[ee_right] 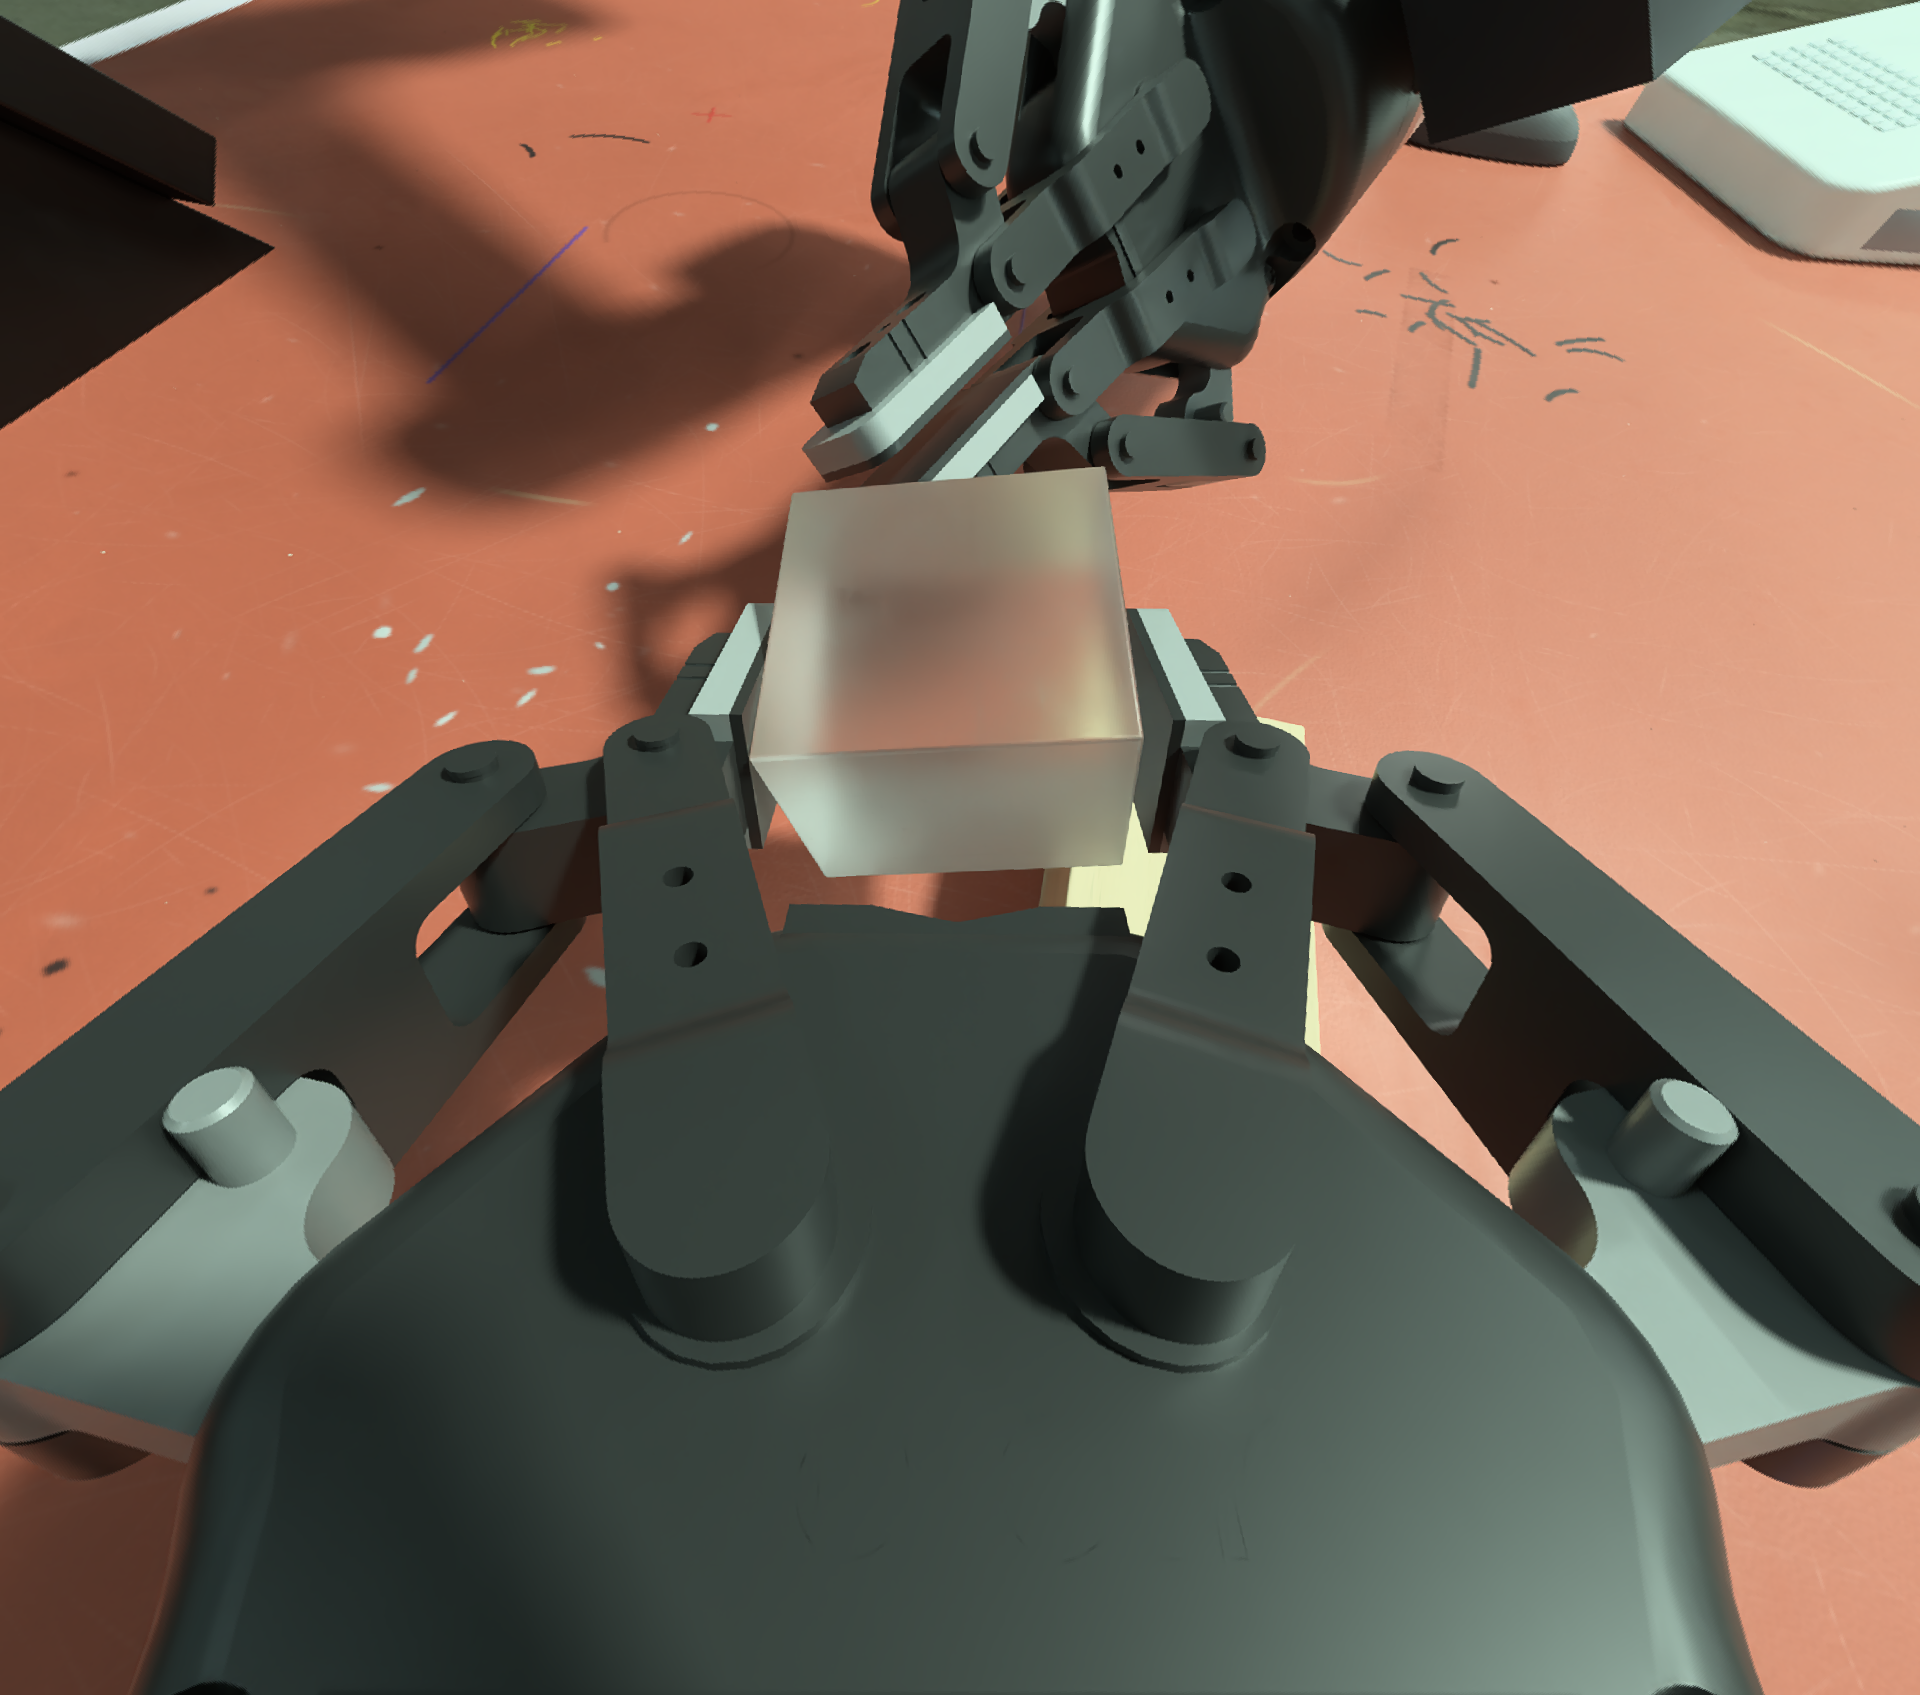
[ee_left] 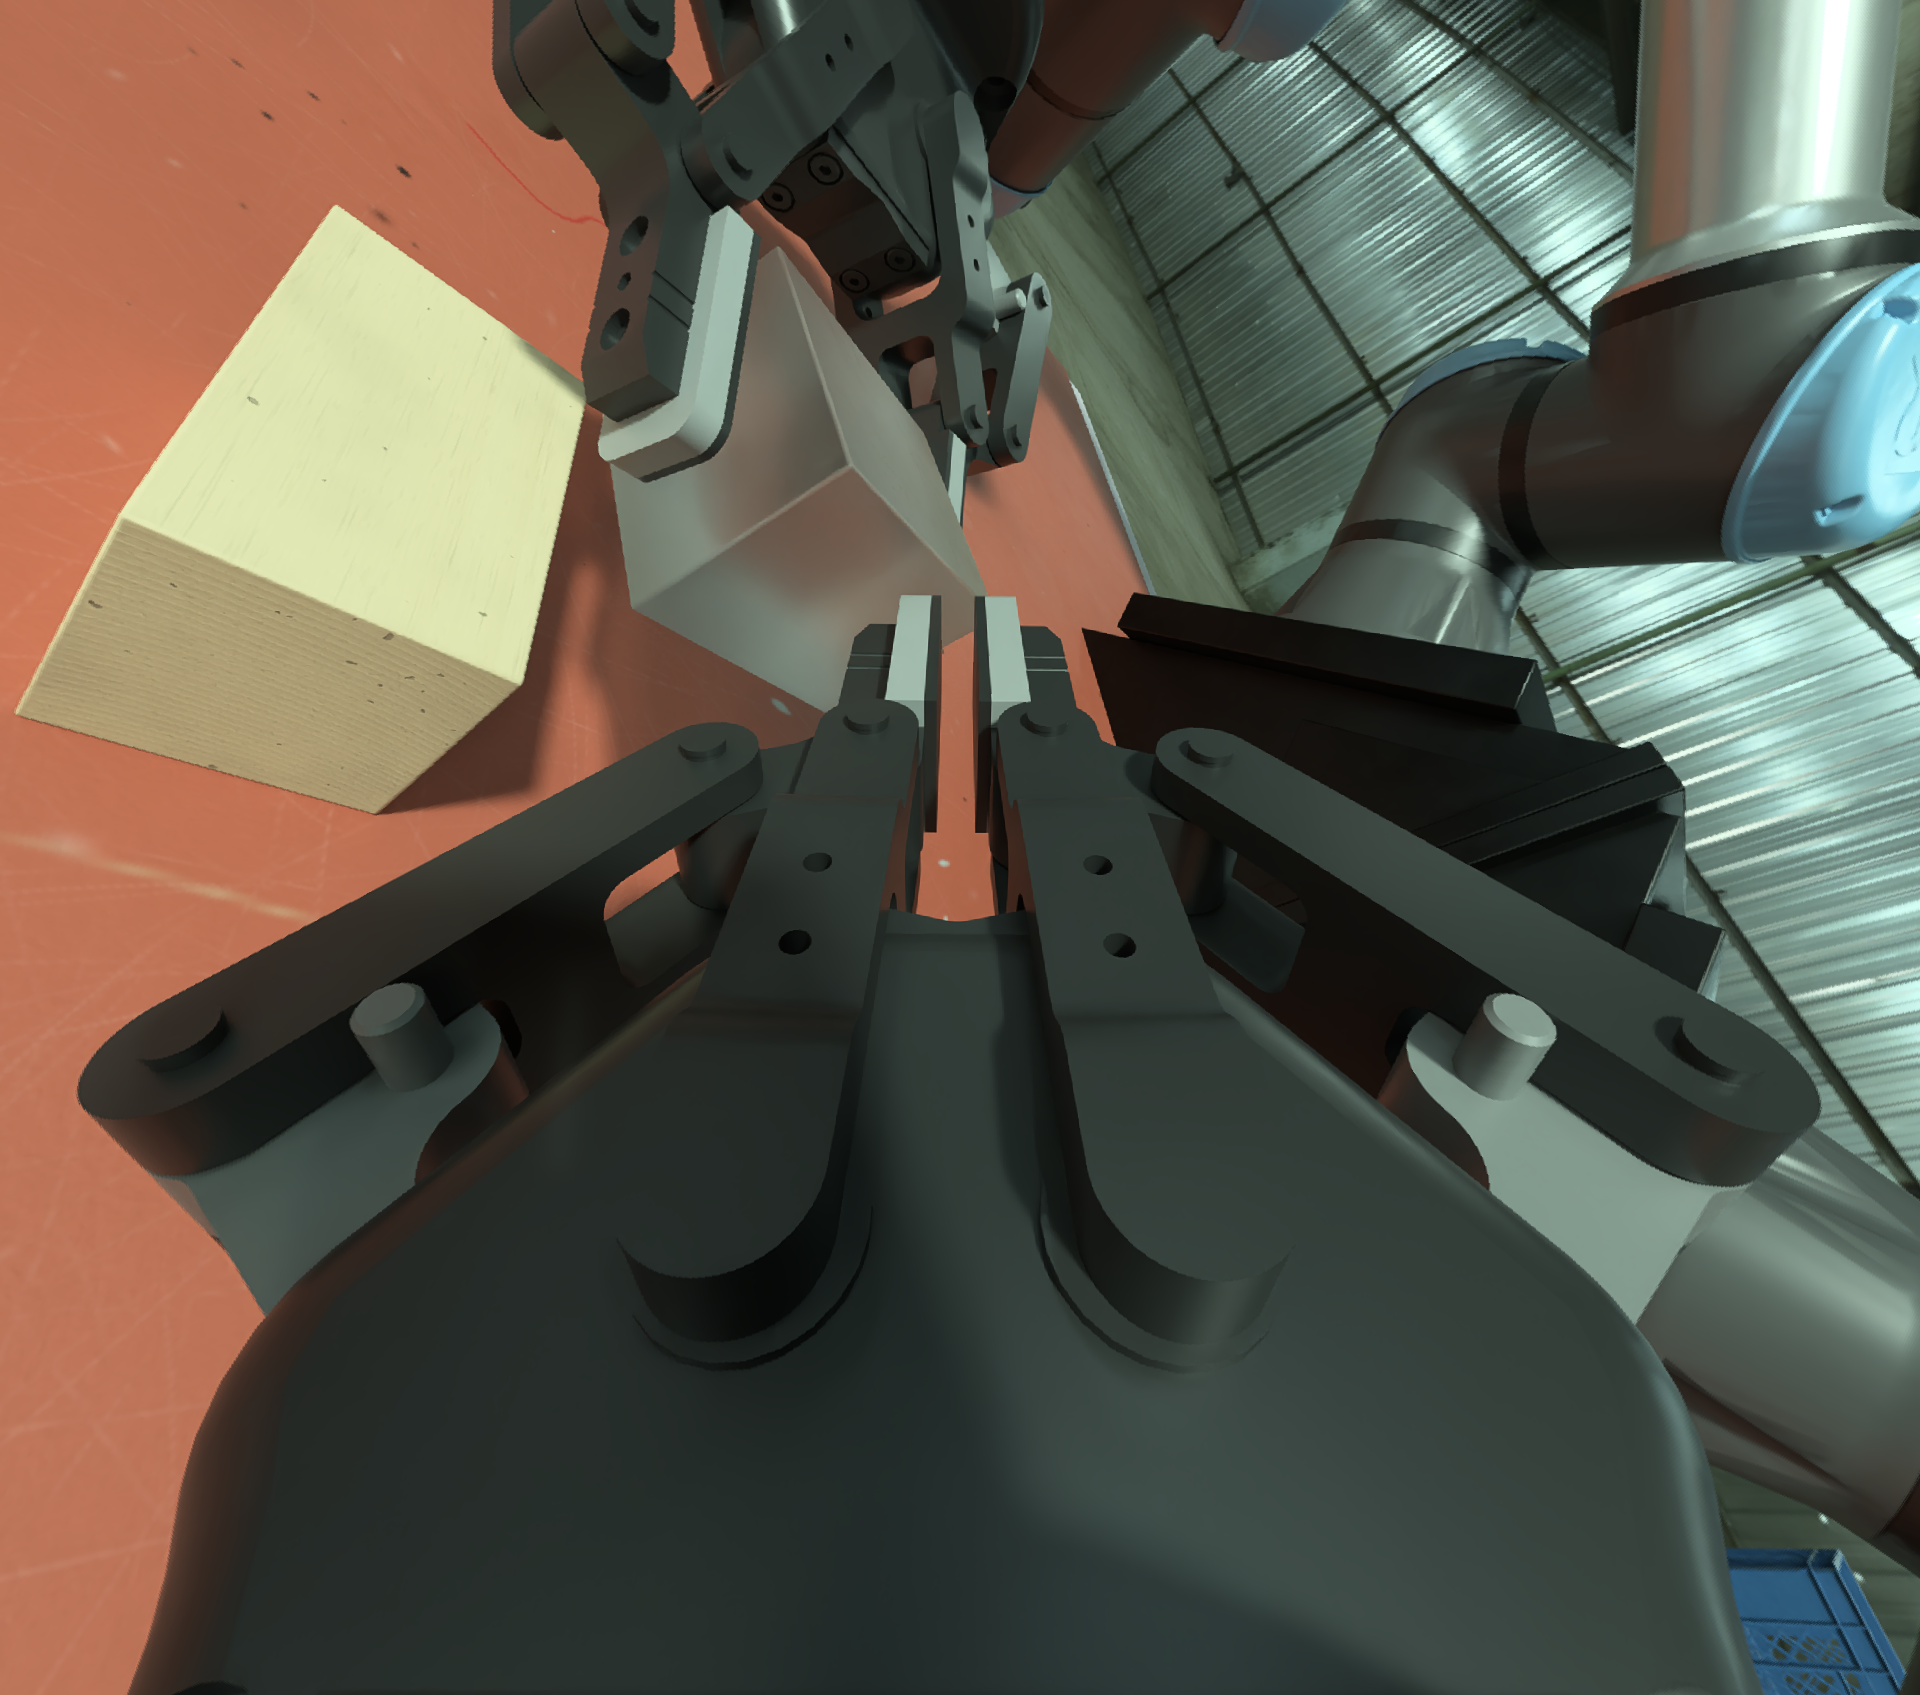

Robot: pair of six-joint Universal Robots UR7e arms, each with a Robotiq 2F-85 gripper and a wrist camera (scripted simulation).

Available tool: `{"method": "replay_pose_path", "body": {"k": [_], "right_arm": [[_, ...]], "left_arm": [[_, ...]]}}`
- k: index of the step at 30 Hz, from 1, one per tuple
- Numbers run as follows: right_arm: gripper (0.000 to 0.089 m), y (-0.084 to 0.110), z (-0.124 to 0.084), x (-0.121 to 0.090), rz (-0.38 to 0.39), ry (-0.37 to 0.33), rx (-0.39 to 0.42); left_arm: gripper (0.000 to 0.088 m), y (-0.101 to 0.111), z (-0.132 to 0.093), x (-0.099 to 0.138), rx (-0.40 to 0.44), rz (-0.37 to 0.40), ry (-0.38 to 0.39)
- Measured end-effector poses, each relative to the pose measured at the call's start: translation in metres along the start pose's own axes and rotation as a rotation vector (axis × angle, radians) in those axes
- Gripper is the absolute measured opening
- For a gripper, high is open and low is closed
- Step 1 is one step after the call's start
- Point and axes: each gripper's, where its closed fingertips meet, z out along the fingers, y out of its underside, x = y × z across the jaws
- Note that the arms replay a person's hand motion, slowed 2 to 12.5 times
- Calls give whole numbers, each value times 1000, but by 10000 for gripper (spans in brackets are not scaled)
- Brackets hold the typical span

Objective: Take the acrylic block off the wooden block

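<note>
My right gripper [ee_right: 948,715] clamps the acrylic block [ee_right: 940,658] by its sides, clear of the wooden block [ee_left: 312,513]. My left gripper [ee_left: 958,648], nearly closed and empty, sits just beyond the block's far edge.

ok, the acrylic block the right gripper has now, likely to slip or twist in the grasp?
Probably stiff: the acrylic block keeps crisp straight edges between the right gripper pads. Its faces look smooth and frosted, so slipping seems possible. The pads sit on flat opposite sides, which should resist twisting. It hangs clear of the wooden block; the left gripper, nearly shut, holds nothing.
</note>
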Motion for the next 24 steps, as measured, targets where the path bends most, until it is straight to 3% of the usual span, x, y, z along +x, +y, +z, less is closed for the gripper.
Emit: {"method": "replay_pose_path", "body": {"k": [24], "right_arm": [[537, 8, -1, -2, 21, -17, -21]], "left_arm": [[56, 8, 5, -10, -6, -52, 14]]}}
